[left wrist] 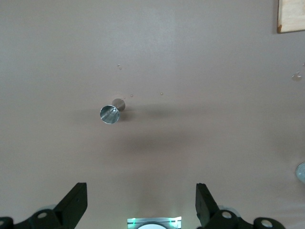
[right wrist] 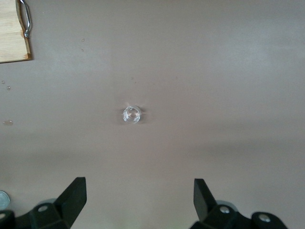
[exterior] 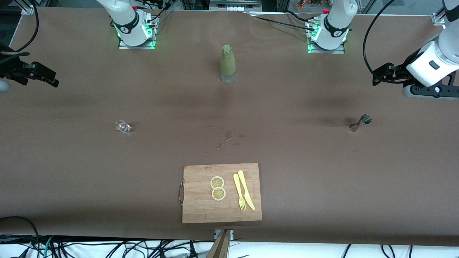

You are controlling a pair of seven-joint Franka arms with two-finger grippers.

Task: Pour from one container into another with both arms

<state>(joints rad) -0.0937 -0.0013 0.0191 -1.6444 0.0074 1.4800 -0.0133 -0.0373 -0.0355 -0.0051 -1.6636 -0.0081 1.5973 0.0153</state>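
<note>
A tiny clear glass cup (exterior: 122,126) (right wrist: 131,114) stands on the brown table toward the right arm's end. The small silver jigger (exterior: 360,122) (left wrist: 112,112) stands upright toward the left arm's end. My right gripper (exterior: 53,80) (right wrist: 138,187) hangs open over the table edge at its own end, well clear of the cup, nothing between its fingers. My left gripper (exterior: 376,76) (left wrist: 140,191) hangs open over its end of the table, apart from the jigger and holding nothing.
A tall olive-green bottle (exterior: 227,64) stands mid-table between the arm bases. Drops of spilled liquid (exterior: 228,138) lie nearer the camera than it. A wooden cutting board (exterior: 200,208) with two lemon slices (exterior: 217,188), a yellow fork and a knife (exterior: 246,193) sits near the front edge.
</note>
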